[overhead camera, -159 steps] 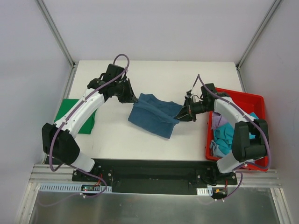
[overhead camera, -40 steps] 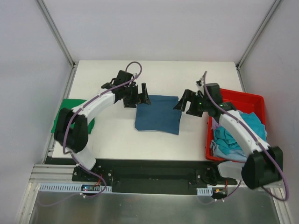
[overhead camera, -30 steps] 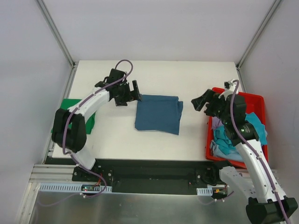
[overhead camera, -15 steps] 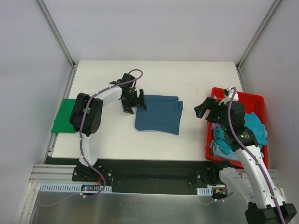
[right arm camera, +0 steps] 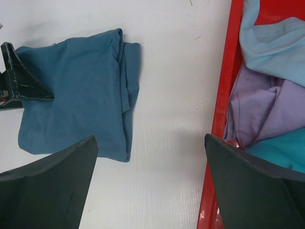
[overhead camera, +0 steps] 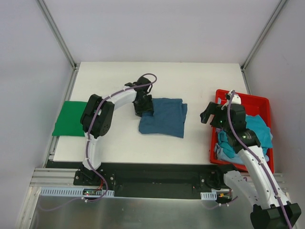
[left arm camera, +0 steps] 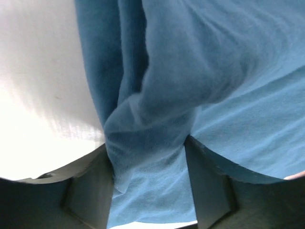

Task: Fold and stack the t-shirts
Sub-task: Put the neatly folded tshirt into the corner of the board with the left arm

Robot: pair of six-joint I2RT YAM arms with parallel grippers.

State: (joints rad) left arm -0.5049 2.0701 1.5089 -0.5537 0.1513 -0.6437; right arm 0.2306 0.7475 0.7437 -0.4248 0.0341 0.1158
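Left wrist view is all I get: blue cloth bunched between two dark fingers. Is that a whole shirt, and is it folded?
Observer: Yes. The dark blue t-shirt lies folded in a rough rectangle in the middle of the table; the left gripper is at its left edge.
Visitor: Any other shirts out?
Observer: A green t-shirt lies flat at the table's left edge, apart from the blue one.
Visitor: And the other arm?
Observer: The right gripper hangs open beside a red bin that holds a heap of t-shirts.
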